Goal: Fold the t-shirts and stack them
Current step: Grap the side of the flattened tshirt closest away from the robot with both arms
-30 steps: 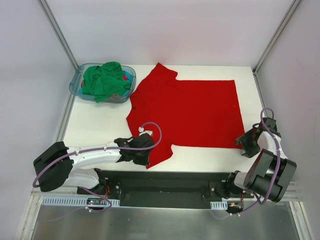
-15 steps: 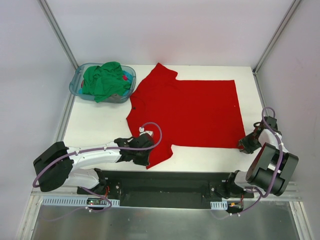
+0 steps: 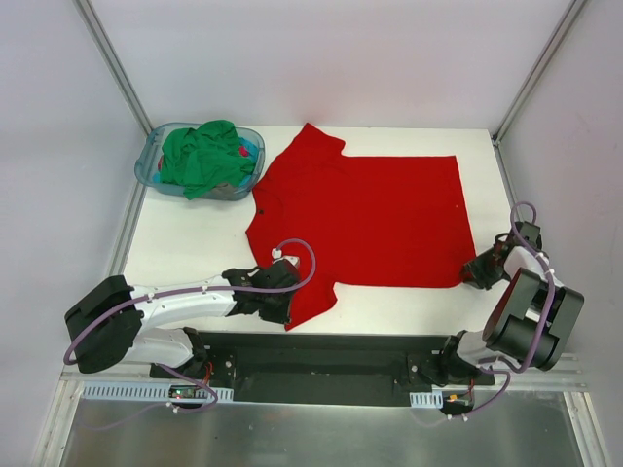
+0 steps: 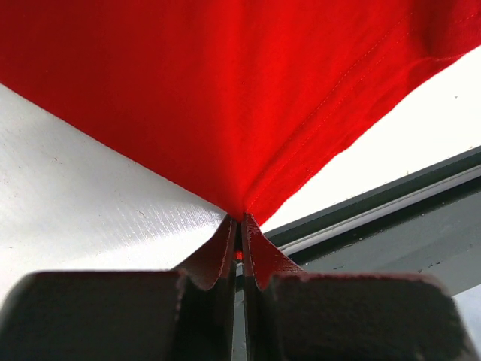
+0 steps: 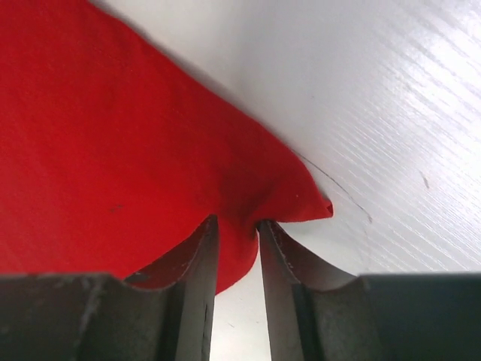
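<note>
A red t-shirt [image 3: 370,219] lies spread flat on the white table [image 3: 195,243]. My left gripper [image 3: 282,297] is at its near left sleeve corner, and in the left wrist view [image 4: 240,222] the jaws are pressed shut on a pinch of that red cloth [image 4: 225,90]. My right gripper [image 3: 477,272] is at the near right hem corner. In the right wrist view [image 5: 237,226] its jaws stand narrow with a bunched fold of red cloth [image 5: 113,135] between them. A crumpled green t-shirt [image 3: 204,156] lies in the basket.
A clear blue basket [image 3: 151,163] stands at the far left corner of the table. The black rail [image 3: 321,355] with the arm bases runs along the near edge. Metal frame posts [image 3: 117,68] rise at both far corners.
My right gripper has slid left and away from me onto the shirt's near right corner and is closing round the cloth. The left arm has not moved.
</note>
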